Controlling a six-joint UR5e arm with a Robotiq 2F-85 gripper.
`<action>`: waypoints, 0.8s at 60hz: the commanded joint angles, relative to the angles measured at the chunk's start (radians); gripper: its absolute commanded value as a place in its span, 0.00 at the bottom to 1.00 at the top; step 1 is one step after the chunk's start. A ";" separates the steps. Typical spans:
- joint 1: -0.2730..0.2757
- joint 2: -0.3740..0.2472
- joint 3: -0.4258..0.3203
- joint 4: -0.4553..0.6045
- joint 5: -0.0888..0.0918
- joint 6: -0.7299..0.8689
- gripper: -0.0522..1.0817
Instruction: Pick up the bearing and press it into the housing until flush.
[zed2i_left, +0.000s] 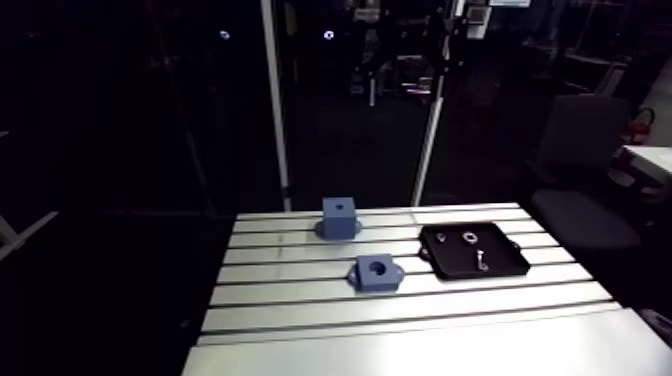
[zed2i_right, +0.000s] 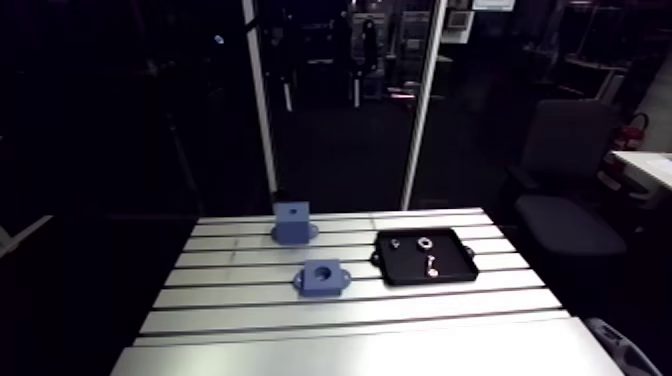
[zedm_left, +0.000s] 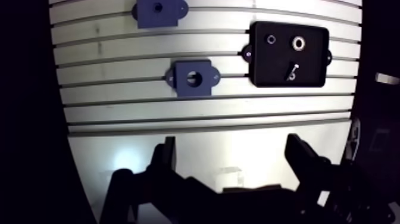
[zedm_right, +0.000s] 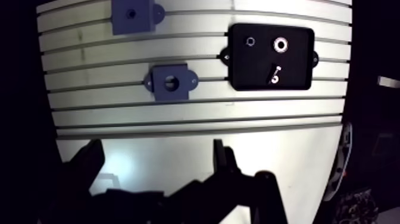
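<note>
End effector (zedm_left: 231, 143): wrist view shows both dark fingers (zedm_left: 165, 156) spread wide, nothing between them, poised above a bare, brightly lit stretch of the slotted counter (zed2i_left: 300, 312); it touches no part. It does not show in the arm view. Bearing (zedm_left: 298, 43): a bright metal ring with a dark centre, lying flat in the black tray (zedm_left: 311, 59), in the part of the tray farthest from the end effector. Just beside it in the tray, apart from it, lies a smaller, thinner ring (zedm_left: 271, 39). A short metal pin (zedm_left: 292, 71) lies at a slant in the part of the tray nearer the end effector. Housing (zedm_left: 193, 78): a low blue block with a round open bore on top and a small ear on each side, sitting flat on the counter, ahead of the end effector and beside the tray, with a clear gap between the two. The bore is dark, nothing seated in it. A second blue block (zed2i_left: 340, 216), taller, with a small hole on top, stands farther back on the counter, beyond the housing and apart from it.
</note>
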 joint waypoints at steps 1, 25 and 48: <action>-0.102 0.023 0.020 -0.070 0.007 -0.137 0.05; -0.267 0.134 0.112 -0.285 0.022 -0.284 0.05; -0.346 0.216 0.165 -0.403 0.065 -0.313 0.05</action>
